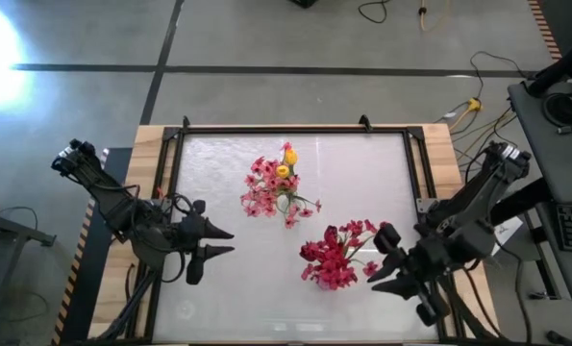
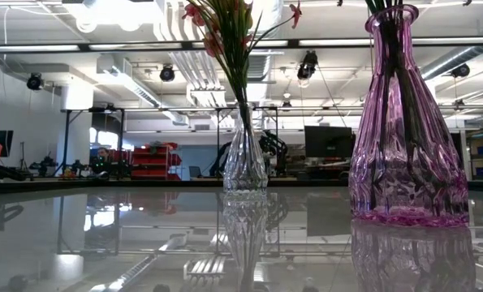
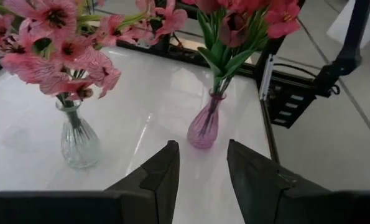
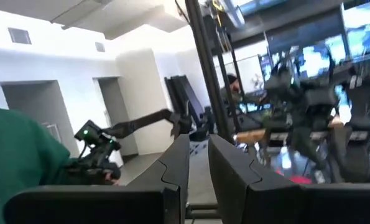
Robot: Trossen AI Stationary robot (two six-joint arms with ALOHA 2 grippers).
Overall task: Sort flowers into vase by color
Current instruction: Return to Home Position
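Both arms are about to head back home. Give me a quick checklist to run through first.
1. The left gripper is empty, fingers open: ok.
2. The right gripper is empty, fingers apart: ok.
3. The red flowers stand in the purple vase: ok.
4. The pink and yellow flowers stand in the clear vase: ok.
5. Both vases are upright: ok.
6. The right gripper is clear of the red flowers: cannot tell; it sits close beside them in the high view.
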